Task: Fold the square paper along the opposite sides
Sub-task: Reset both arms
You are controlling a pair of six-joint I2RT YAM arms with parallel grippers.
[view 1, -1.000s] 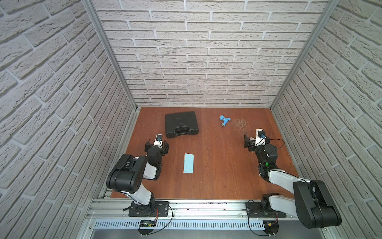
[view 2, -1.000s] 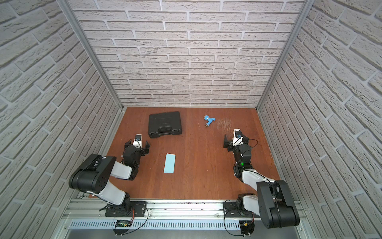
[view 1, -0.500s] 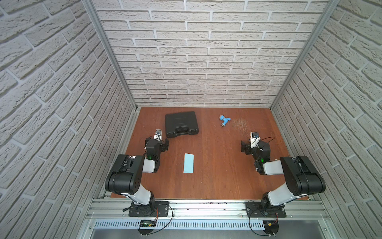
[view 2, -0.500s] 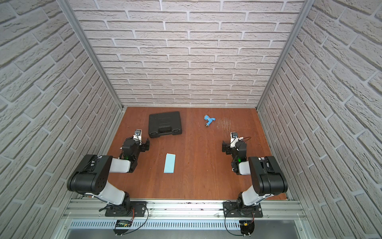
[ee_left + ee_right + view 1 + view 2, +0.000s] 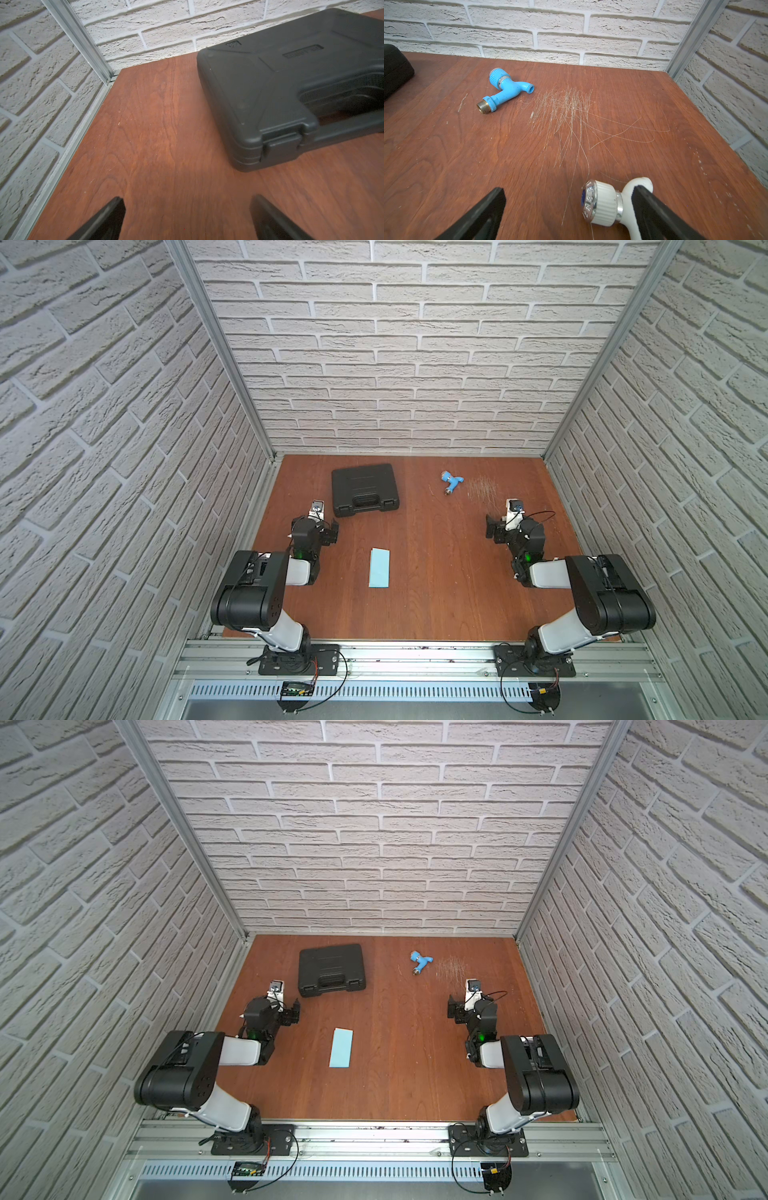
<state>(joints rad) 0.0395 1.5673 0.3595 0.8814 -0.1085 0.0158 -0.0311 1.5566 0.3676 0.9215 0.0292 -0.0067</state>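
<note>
The square paper [image 5: 379,568] [image 5: 341,1048] is light blue and lies flat mid-table as a narrow rectangle, its long sides running front to back; neither wrist view shows it. My left gripper [image 5: 330,531] [image 5: 188,199] hovers low to the paper's left, just in front of the black case, open, with only bare wood between its fingers. My right gripper [image 5: 494,526] [image 5: 569,189] sits far to the right of the paper, also open. In the right wrist view a white tap [image 5: 604,203] lies on the wood against one fingertip, with a wide gap to the other.
A shut black plastic case [image 5: 363,489] [image 5: 280,93] lies at the back left. A small blue tap [image 5: 451,481] [image 5: 504,89] rests at the back right beside a scratched patch of the wooden table [image 5: 436,593]. Brick walls close three sides.
My right arm has folded down into a low posture at its own side; the left one has barely changed height. The grippers shifted only slightly and stayed open. The paper has not moved.
</note>
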